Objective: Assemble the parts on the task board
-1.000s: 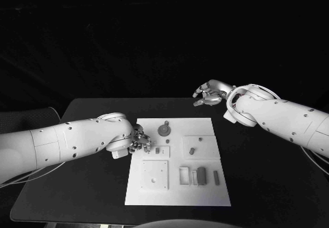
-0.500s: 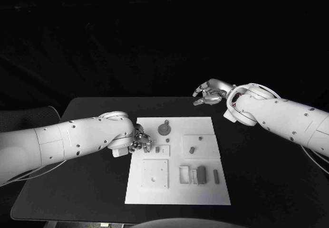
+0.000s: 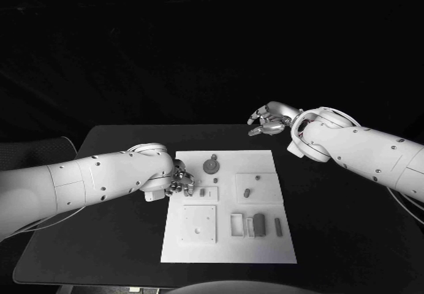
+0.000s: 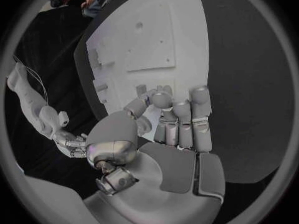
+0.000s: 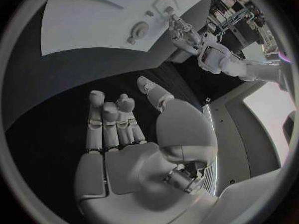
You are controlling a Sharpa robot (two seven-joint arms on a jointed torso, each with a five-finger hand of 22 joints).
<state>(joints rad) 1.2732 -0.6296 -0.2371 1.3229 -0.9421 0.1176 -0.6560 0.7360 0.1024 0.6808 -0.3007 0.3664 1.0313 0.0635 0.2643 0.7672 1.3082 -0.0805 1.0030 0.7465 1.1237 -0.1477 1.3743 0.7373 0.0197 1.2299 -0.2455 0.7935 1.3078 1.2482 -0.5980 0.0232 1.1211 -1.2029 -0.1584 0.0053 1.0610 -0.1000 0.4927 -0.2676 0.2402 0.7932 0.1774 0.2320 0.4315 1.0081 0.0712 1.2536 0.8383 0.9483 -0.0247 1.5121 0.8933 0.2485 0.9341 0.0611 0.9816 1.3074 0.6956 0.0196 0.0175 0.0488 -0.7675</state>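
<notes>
Grey parts [image 3: 247, 193] lie on the board [image 3: 230, 252], just beyond the left hand [image 3: 180, 182], whose fingers curl together, probably holding something. Right hand [image 3: 269, 120] hovers open, well apart. Parts look small, rigid, light; pinch by their sides.

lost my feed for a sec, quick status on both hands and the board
Left hand at task board left edge, fingers curled, grip unclear. Right hand off the board over bare table, open, holding nothing. Grey parts lying on board, nothing in the way.
</notes>
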